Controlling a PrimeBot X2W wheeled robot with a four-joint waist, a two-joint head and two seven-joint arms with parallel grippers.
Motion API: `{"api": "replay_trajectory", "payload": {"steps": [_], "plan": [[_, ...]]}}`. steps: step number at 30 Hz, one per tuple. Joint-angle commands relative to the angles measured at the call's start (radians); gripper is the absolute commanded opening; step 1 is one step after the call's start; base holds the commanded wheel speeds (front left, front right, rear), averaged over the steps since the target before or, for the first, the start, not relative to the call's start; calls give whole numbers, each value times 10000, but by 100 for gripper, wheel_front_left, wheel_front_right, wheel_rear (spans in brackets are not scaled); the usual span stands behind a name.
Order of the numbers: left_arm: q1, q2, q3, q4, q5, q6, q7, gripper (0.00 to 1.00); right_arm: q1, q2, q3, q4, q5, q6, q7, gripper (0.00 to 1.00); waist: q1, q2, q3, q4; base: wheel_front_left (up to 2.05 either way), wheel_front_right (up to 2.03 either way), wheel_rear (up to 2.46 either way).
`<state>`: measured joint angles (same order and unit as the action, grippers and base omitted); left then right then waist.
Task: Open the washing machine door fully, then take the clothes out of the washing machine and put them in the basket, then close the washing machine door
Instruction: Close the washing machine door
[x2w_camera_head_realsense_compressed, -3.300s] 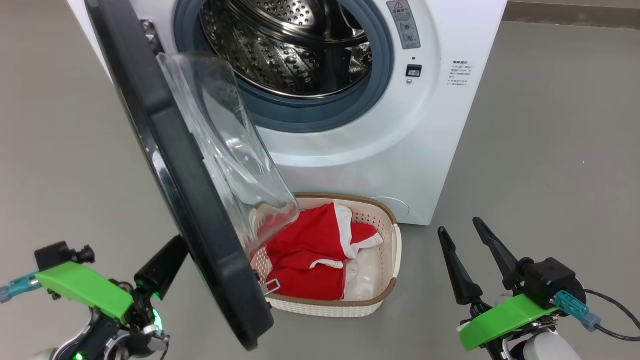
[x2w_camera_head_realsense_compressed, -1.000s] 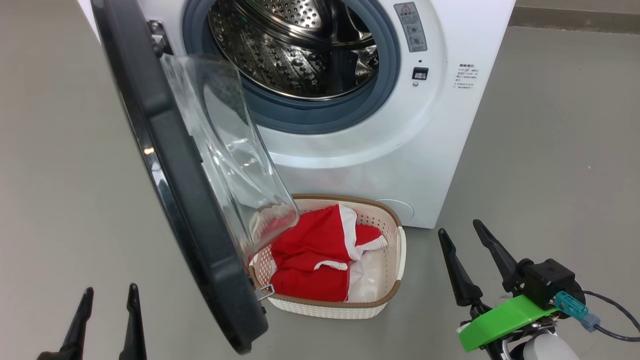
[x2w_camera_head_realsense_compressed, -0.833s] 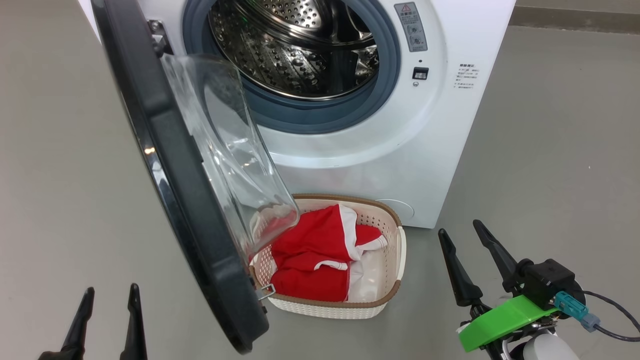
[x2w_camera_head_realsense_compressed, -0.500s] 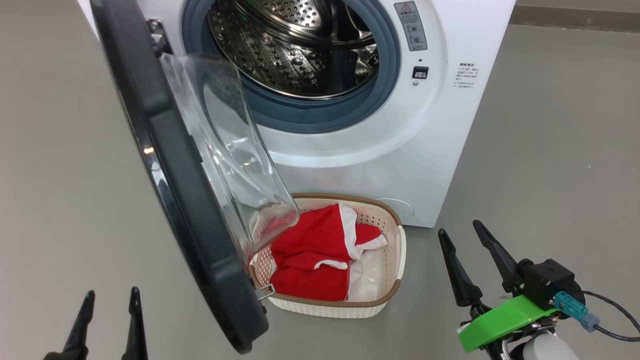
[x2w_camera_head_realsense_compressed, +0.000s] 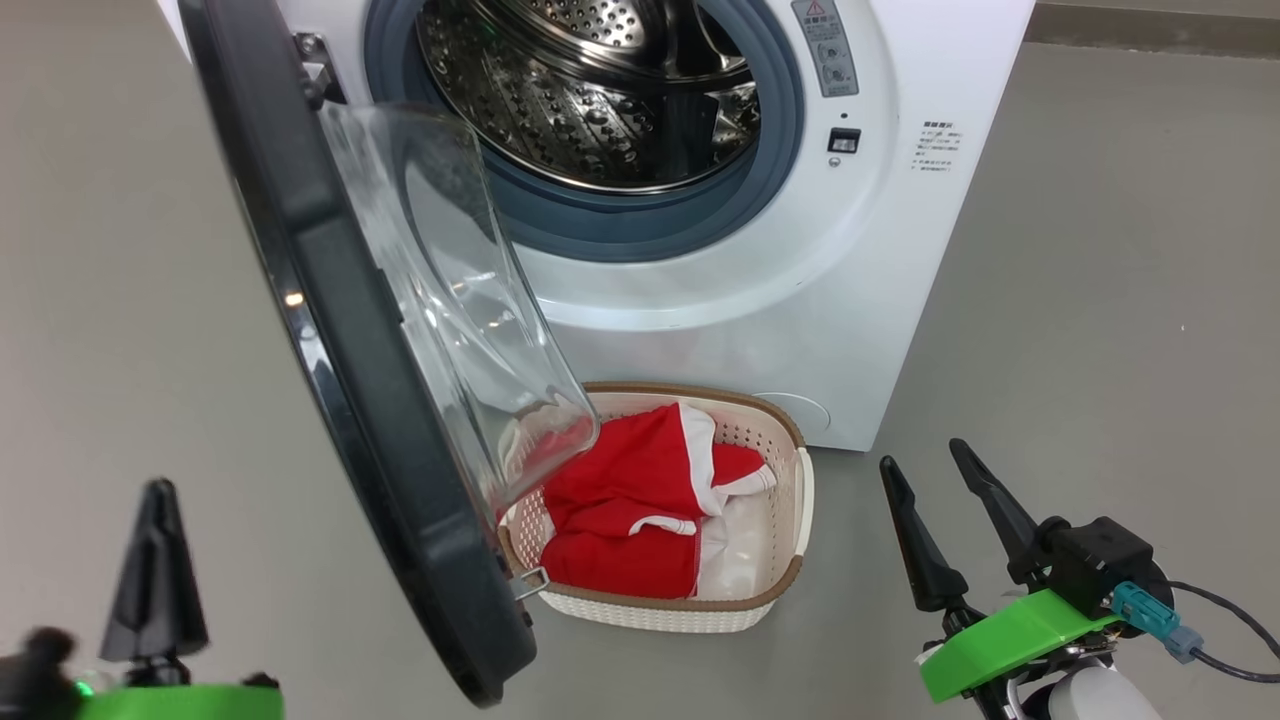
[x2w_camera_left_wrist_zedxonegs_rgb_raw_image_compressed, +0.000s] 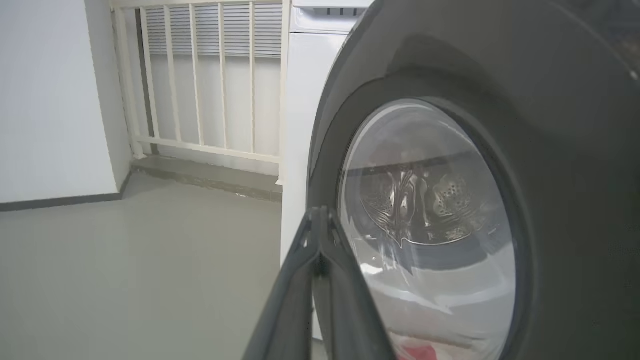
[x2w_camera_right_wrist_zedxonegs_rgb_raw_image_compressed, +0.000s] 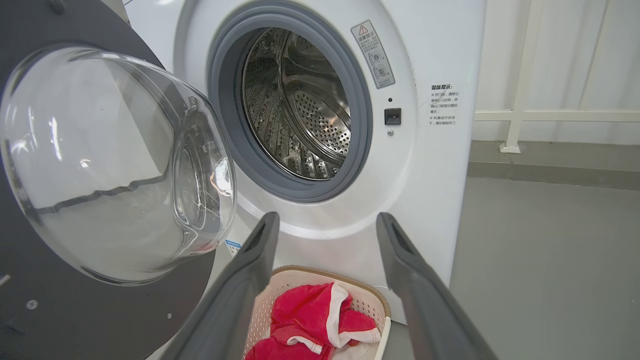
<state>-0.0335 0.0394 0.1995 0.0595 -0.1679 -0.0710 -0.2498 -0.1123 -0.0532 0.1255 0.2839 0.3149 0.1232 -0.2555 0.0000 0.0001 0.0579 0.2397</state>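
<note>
At the lower left of the head view, the left pincer (x2w_camera_head_realsense_compressed: 157, 497) now has its two fingers pressed together into one dark blade and pinches nothing. Half a second ago they stood apart and sat lower in the picture. Its own wrist view shows the joined tip (x2w_camera_left_wrist_zedxonegs_rgb_raw_image_compressed: 320, 220) aimed at the outer face of the washing machine door (x2w_camera_left_wrist_zedxonegs_rgb_raw_image_compressed: 550, 75), which stands open just to its right, near but apparently not touching. Past the door, further to the right, the red clothes (x2w_camera_head_realsense_compressed: 620, 500) lie in the basket (x2w_camera_head_realsense_compressed: 650, 612) on the floor, against the foot of the washing machine (x2w_camera_head_realsense_compressed: 850, 250). The drum (x2w_camera_head_realsense_compressed: 590, 90) looks empty from here. Well apart on the far side, the right pincer (x2w_camera_head_realsense_compressed: 920, 455) hangs spread and empty, as before. With the unloading seemingly done, the closed fingers read as a pushing tool. The likely step in hand is swinging the door shut, with its glass bowl passing over the basket's rim.
</note>
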Motion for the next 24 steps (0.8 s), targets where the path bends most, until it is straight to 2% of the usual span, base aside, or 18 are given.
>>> {"api": "replay_trajectory", "payload": {"steps": [1, 4, 8, 10, 13, 14, 18, 22, 24], "plan": [[-499, 115, 429, -313, -1199, -74, -120, 0, -336, 27, 196, -220, 32, 75, -63, 100, 0, -1, 3, -26, 0, 0, 0], [-707, 112, 321, -361, -2718, -117, -120, 0, -349, 27, 198, -226, 41, 75, -63, 100, 0, -1, 4, -62, 0, 0, 0], [-956, 111, -99, -460, -5787, -64, 176, 0, -340, 28, 162, -229, 65, 75, -63, 100, 0, -1, 10, -94, 0, 0, 0], [-1045, 110, -327, -706, -7382, 88, 658, 0, -342, 28, 134, -236, 83, 75, -63, 100, 0, -1, 23, -108, 0, 0, 0], [-1145, 110, -603, -1281, -9971, 584, 1548, 0, -348, 28, 101, -248, 106, 75, -63, 100, 0, -1, 40, -130, 0, 0, 0], [-1145, 110, -603, -1281, -9971, 584, 1548, 0, -348, 28, 101, -248, 106, 75, -63, 100, 0, -1, 40, -130, 0, 0, 0], [-1085, 109, -823, -2170, -12153, 1420, 2696, 0, -382, 29, 114, -255, 113, 75, -63, 100, 0, -1, 87, -191, 0, 0, 0], [-885, 109, -1063, -3087, -13210, 1985, 3573, 0, -457, 29, 186, -272, 113, 75, -63, 100, 0, -1, 188, -345, 0, 0, 0], [-819, 109, -1116, -3318, -13480, 2087, 3618, 0, -473, 29, 211, -265, 118, 75, -63, 100, 0, -1, 202, -455, 0, 0, 0]]}}
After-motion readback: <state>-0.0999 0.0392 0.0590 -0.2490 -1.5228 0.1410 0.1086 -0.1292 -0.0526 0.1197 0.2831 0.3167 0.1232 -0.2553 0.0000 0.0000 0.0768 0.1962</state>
